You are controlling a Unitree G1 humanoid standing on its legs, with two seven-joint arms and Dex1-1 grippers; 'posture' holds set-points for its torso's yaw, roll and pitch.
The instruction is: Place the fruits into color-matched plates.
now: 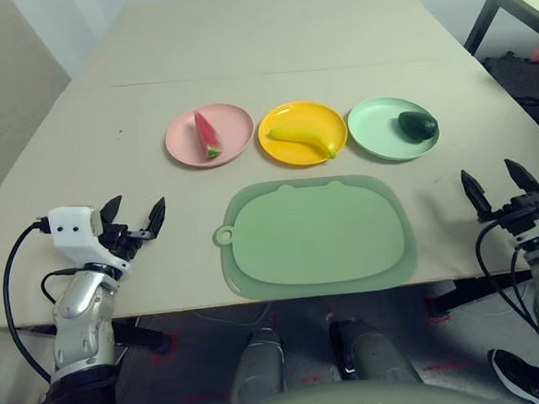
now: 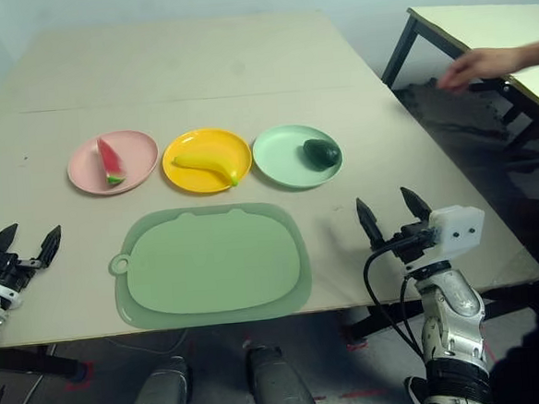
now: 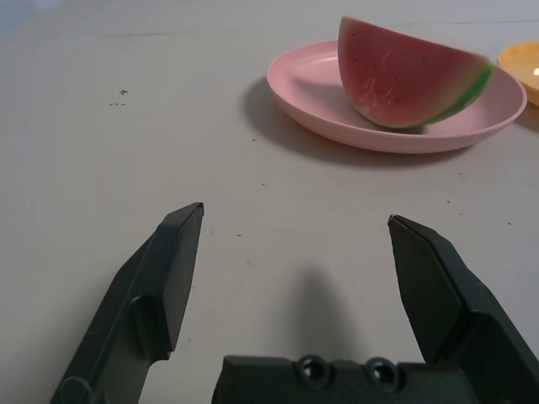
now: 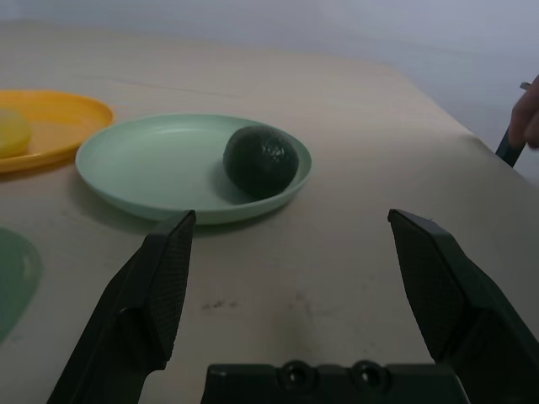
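Glossy watermelon wedge [image 1: 207,134] on round pink plate [image 1: 233,140]; curved banana [image 1: 306,140] on yellow plate [image 1: 289,153]; pebbled avocado [image 1: 418,125] on mint plate [image 1: 375,130]. Left tool [image 1: 137,219], right tool [image 2: 392,215]: fingers apart, empty, over matte bench [image 1: 109,158].

I see bare tan bench [image 1: 112,204] between my left hand [image 1: 134,217], fingers spread, and the round pink plastic plate [image 1: 209,135]; nothing blocks that line; the right hand [image 2: 392,214], also spread, has open surface up to the round mint green plastic plate [image 2: 285,159]; the flat green rounded-rectangle cutting mat [image 1: 316,236] fills the middle near the front edge; the round yellow plastic plate [image 1: 303,132] sits just beside both neighbours, leaving narrow gaps; the far bench lies free.
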